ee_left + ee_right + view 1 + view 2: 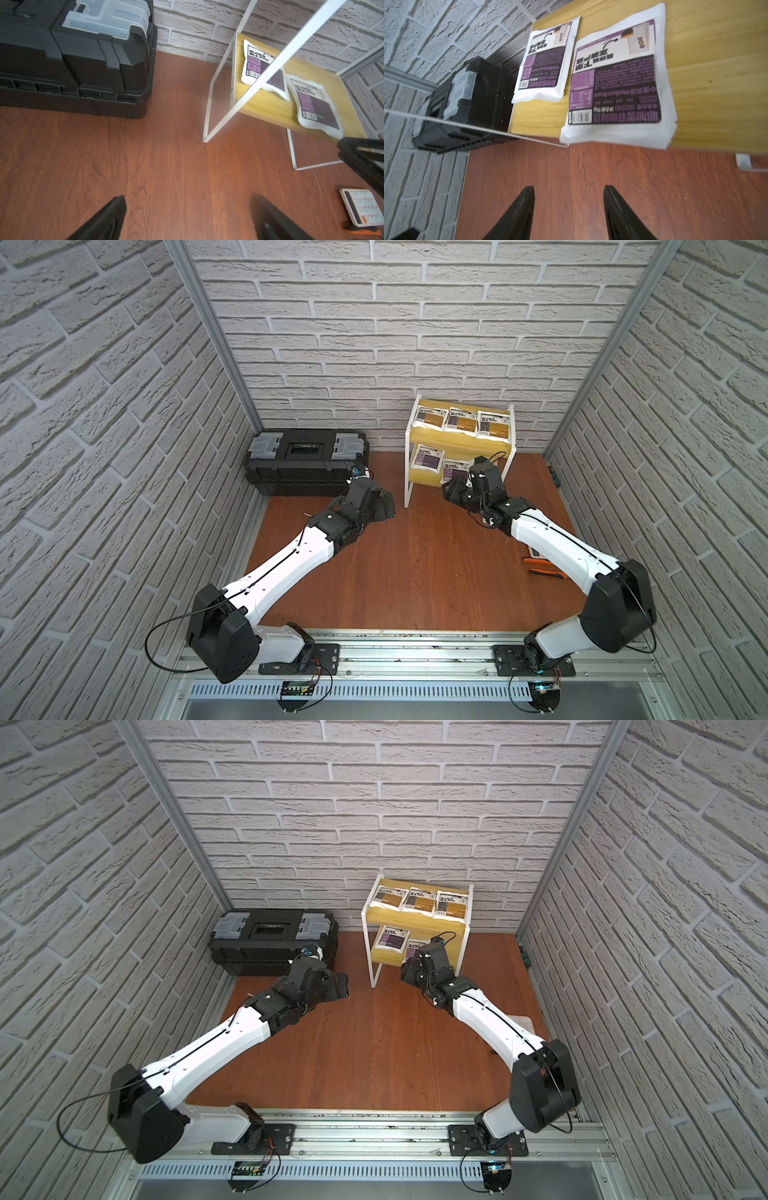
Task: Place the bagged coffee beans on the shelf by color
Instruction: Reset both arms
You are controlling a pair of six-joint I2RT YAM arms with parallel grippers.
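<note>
The bagged coffee beans (419,901) are lying on the shelf (453,442): mustard pouches (461,419) on the upper board, purple pouches (616,83) on the lower, one overhanging its front edge. The left gripper (188,197) and right gripper (569,187) are holding their jaws apart, empty.

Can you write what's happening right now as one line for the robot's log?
yellow bags: three on top shelf | purple bags: two on lower shelf | left jaws: open, empty | right jaws: open, empty
</note>
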